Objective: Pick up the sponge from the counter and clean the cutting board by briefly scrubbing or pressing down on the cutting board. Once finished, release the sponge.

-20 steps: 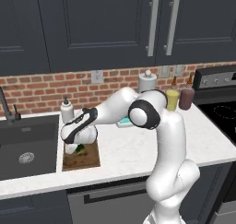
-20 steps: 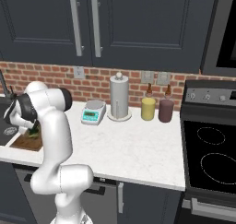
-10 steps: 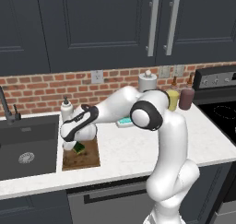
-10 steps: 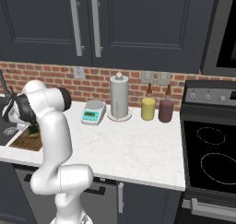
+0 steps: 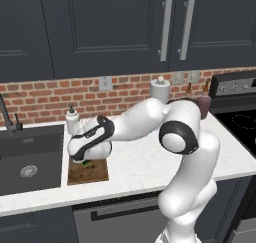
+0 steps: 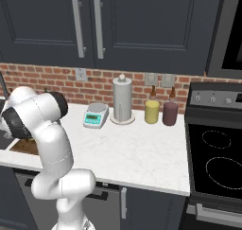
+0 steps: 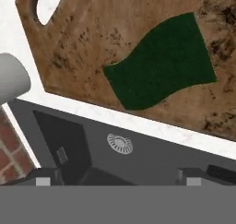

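Note:
The sponge (image 7: 161,68) lies flat on the cutting board (image 7: 92,38), dark green top up, with nothing touching it. My gripper (image 7: 118,178) hangs above the board's sink-side edge, its two fingertips (image 7: 44,178) spread wide apart and empty. From the left base view the hand (image 5: 90,142) hovers over the brown cutting board (image 5: 95,173), and a bit of the green sponge (image 5: 86,164) peeks out under it. The board rests on the white counter (image 5: 145,172) just right of the sink (image 5: 30,157). A strip of the board (image 6: 23,146) shows beside the arm in the right base view.
A white soap bottle (image 5: 72,119) stands behind the board, close to the hand. Further right along the counter are a digital scale (image 6: 96,115), a paper towel roll (image 6: 122,101), a yellow jar (image 6: 151,111) and a maroon jar (image 6: 169,113). The black stove (image 6: 217,163) sits at the far right.
The jaws have spread from nearly closed to wide, letting go of the sponge, which now lies free on the board. The hand has risen and moved off the sponge.

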{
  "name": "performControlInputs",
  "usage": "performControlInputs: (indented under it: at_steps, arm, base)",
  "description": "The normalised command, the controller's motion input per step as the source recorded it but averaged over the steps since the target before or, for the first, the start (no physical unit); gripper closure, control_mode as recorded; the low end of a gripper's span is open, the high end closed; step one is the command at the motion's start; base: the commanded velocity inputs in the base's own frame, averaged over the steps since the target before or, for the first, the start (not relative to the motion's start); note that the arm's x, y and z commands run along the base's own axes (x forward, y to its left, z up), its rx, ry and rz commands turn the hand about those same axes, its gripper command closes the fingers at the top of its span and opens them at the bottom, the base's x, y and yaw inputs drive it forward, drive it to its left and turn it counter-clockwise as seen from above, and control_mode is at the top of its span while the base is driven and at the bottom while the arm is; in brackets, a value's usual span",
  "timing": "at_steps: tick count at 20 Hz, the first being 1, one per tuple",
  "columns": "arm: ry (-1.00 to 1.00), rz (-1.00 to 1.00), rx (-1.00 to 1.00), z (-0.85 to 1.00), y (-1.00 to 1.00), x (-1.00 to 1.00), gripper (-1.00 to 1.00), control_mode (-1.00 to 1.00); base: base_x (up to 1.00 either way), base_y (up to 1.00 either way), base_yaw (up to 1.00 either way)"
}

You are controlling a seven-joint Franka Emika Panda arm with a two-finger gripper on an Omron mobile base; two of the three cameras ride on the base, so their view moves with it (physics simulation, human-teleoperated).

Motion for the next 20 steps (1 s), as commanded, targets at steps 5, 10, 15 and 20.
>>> performControlInputs:
  at_steps: [5, 10, 15, 20]
  arm:
    - [-0.19, -0.04, 0.21, 0.60, -0.81, -0.40, -1.00, -1.00]
    - [-0.05, 0.00, 0.28, 0.93, -0.90, -0.32, -1.00, -1.00]
    - [0.00, -0.02, 0.24, 0.56, -1.00, -0.42, -1.00, -1.00]
    - [0.00, -0.02, 0.23, 0.53, -1.00, -0.37, -1.00, -1.00]
  base:
    - [0.00, 0.00, 0.00]
    - [0.00, 0.00, 0.00]
    - [0.00, 0.00, 0.00]
    - [0.00, 0.00, 0.00]
